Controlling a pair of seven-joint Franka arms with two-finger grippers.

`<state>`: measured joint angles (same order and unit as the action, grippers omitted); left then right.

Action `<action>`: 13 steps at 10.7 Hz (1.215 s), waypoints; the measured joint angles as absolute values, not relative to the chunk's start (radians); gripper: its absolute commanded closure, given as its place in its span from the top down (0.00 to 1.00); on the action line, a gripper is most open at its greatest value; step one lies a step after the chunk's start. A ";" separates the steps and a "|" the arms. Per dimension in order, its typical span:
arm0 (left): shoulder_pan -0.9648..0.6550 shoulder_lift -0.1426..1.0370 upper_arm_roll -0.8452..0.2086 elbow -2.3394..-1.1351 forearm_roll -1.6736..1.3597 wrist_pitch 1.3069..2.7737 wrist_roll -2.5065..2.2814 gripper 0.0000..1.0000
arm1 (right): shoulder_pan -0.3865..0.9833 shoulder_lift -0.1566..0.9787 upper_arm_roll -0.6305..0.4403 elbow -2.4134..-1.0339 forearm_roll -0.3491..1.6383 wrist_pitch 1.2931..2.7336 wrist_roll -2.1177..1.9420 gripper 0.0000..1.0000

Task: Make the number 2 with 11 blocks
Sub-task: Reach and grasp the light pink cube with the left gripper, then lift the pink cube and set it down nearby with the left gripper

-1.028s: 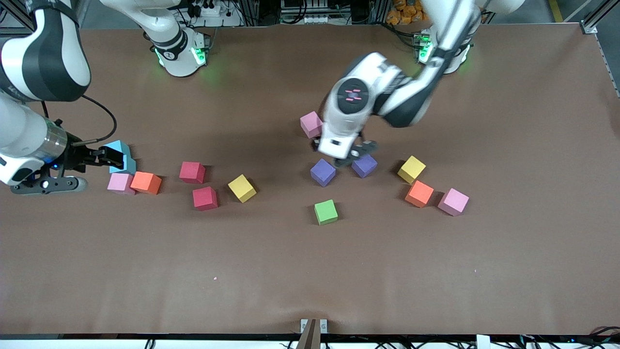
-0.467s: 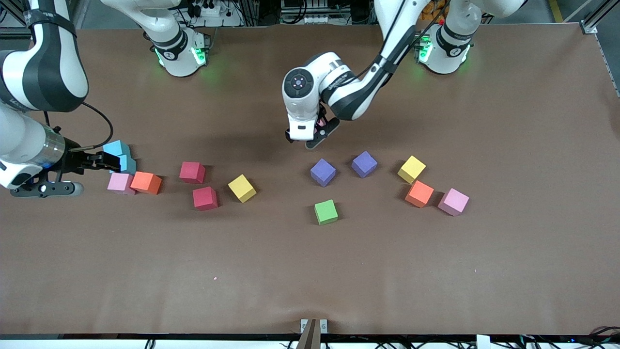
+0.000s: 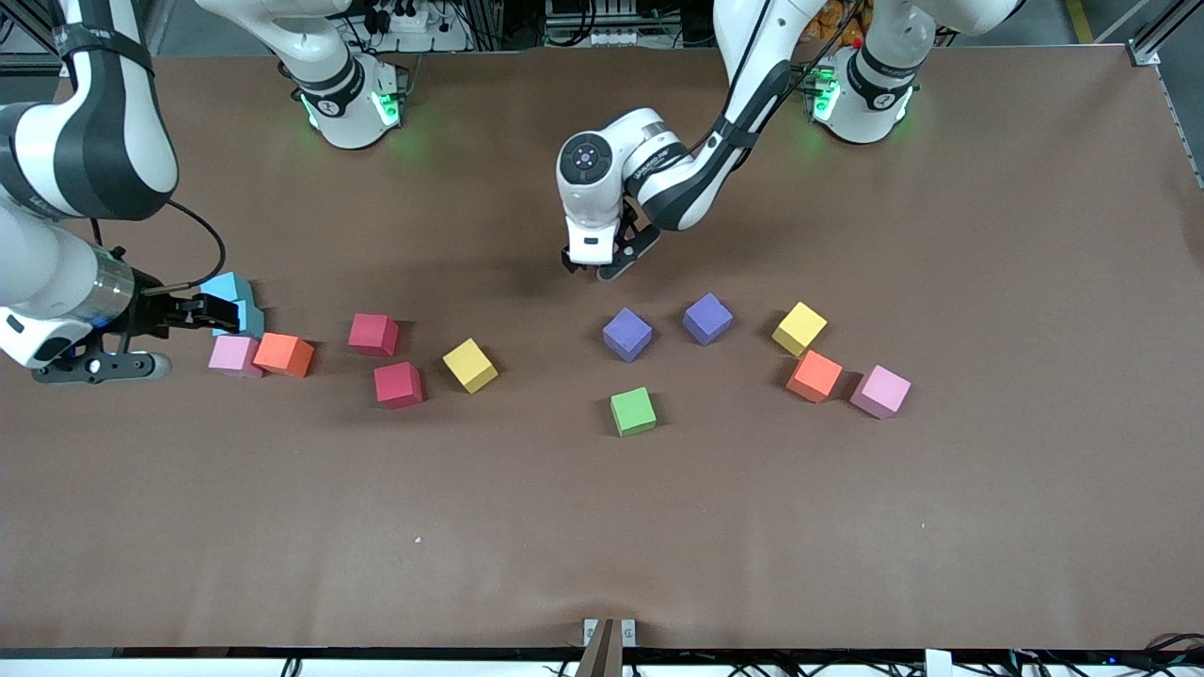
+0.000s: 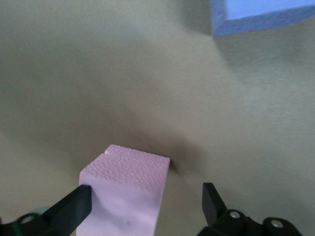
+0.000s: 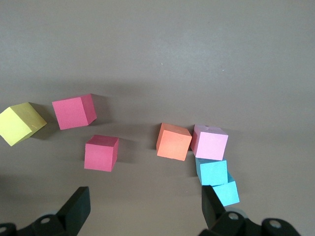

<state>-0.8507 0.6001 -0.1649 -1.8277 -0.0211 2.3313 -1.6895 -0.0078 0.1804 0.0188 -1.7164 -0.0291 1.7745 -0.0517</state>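
brown matte table (image 3: 988, 527), bare toward the front camera, presumably where the number 2 is to go; no digit formed yet, none of the blocks joined into a pattern. item: left gripper (image 3: 602, 266), lowered over the middle of the table, jaws spread wide with a pink block (image 4: 129, 194) standing between the fingers (image 4: 74, 209), one finger close against its side and the other clear of it, so not clamped; hidden under the hand in the front view. likely a grasp about to be made or a release just made, cannot say which. item: two purple blocks (image 3: 627, 334) (image 3: 707, 318) and a green block (image 3: 633, 411), near that gripper and nearer the front camera. item: yellow block (image 3: 800, 328), orange block (image 3: 815, 375) and pink block (image 3: 881, 391), clustered toward the left arm's end, loose stock. item: right gripper (image 3: 202, 308), high at the right arm's end, jaws apart and holding nothing, the arm waiting. item: two cyan cubes (image 5: 213, 172) (image 5: 227, 192), stacked askew well below its fingertips; pink block (image 5: 209, 142) and orange block (image 5: 173, 141) touching, beside them. item: two red blocks (image 3: 373, 334) (image 3: 398, 385) and a yellow block (image 3: 470, 365), farther out from that gripper, scattered and unsorted.
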 measured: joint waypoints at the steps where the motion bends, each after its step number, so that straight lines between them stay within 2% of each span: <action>1: -0.851 0.590 -0.166 -1.853 -0.020 2.345 -1.689 1.00 | -0.006 0.182 0.020 -1.737 -0.027 1.788 -0.052 1.00; 8: -0.854 0.517 -0.169 -1.878 -0.020 2.355 -1.689 1.00 | 0.000 0.185 0.025 -1.761 -0.017 1.809 -0.052 1.00; 13: -0.887 0.559 -0.171 -1.907 -0.020 2.361 -1.689 1.00 | 0.000 0.185 0.027 -1.778 0.001 1.820 -0.052 1.00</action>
<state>-0.8870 0.5592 -0.1707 -1.9070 -0.0197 2.3613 -1.6895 0.0002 0.1854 0.0267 -1.7775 0.0009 1.8202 -0.0524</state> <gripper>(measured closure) 0.000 0.000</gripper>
